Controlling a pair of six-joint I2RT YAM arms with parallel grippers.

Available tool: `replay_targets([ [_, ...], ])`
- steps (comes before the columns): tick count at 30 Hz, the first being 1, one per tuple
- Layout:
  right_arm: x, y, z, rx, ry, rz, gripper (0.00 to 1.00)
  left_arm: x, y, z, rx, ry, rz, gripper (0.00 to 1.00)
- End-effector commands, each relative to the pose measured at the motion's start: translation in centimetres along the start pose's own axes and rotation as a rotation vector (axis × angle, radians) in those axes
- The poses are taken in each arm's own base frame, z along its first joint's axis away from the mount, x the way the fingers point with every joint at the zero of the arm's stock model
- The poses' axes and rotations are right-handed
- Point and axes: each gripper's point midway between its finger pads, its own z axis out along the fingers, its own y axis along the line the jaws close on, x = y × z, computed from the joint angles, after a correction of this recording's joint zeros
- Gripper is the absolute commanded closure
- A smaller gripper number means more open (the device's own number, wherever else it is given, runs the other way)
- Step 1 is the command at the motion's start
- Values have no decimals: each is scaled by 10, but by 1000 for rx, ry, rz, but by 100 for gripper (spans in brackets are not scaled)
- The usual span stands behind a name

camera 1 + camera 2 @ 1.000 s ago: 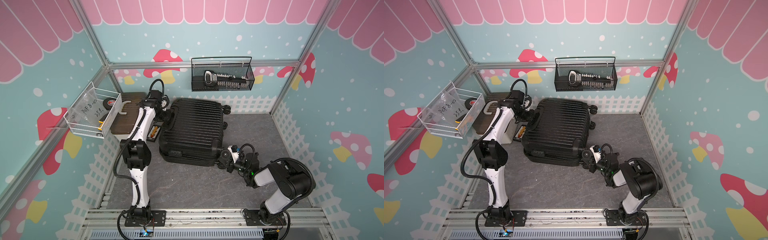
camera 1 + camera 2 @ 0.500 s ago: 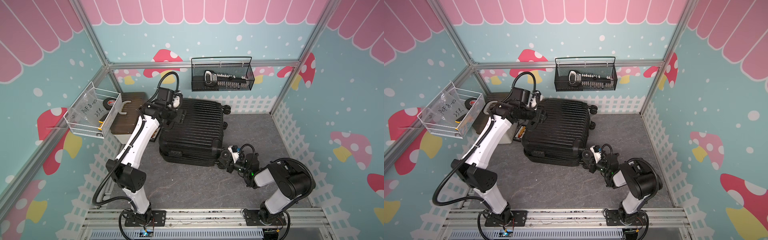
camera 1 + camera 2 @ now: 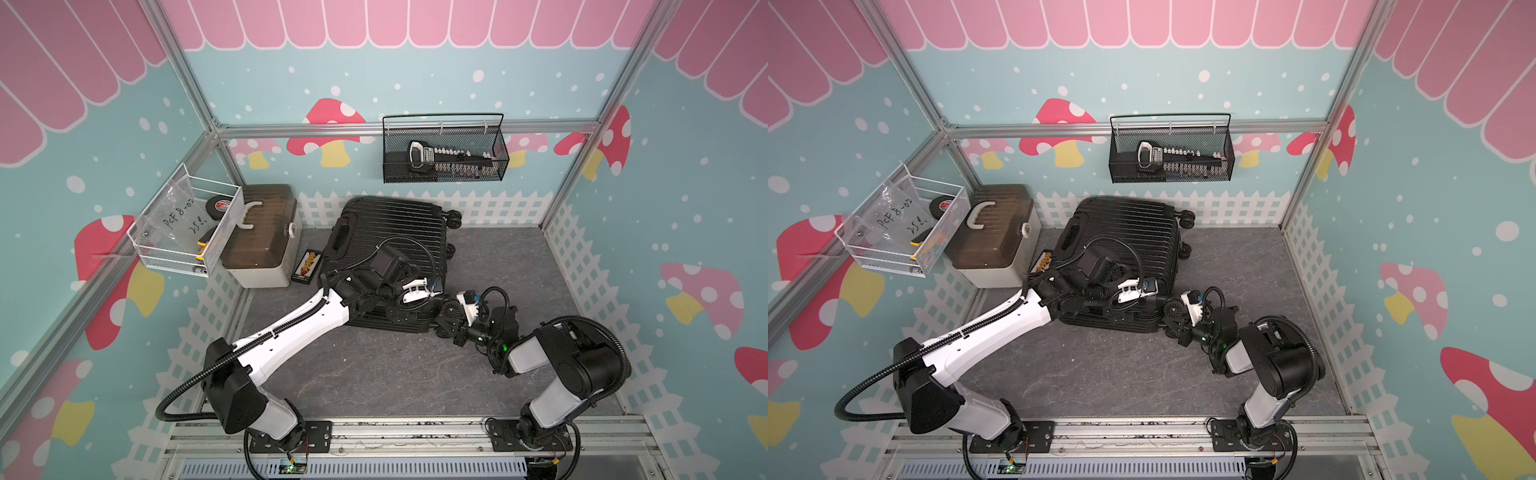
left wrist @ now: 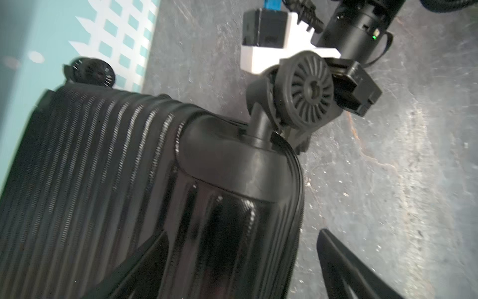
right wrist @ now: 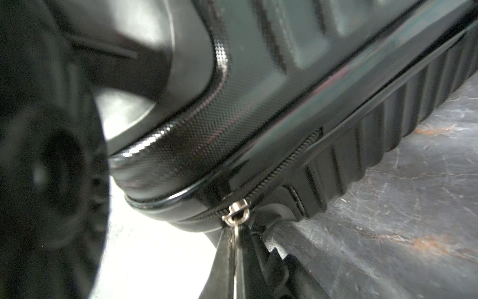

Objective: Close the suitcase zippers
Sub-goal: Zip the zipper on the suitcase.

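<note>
right end effector [image 5: 234,239] pinches zipper [image 5: 236,211] (half-hidden)

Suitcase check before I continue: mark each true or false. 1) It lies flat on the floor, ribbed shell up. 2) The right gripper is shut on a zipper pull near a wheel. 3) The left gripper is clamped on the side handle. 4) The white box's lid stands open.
1) True: the suitcase lies flat on the grey floor, ribs up.
2) True: the right gripper is shut on the zipper pull, at the corner by a wheel.
3) False: the left gripper is open over the shell's near corner, holding nothing.
4) False: the white box has its brown lid closed.
</note>
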Motion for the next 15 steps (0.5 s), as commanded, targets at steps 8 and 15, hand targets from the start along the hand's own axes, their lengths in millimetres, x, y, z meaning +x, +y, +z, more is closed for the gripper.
replay_targets([
  [8,13,18,-11,-59,14,137,100,-10,56,32,-315,34,72,10],
  [15,11,29,-20,-61,-7,146,100,-7,81,47,-452,50,5,11],
])
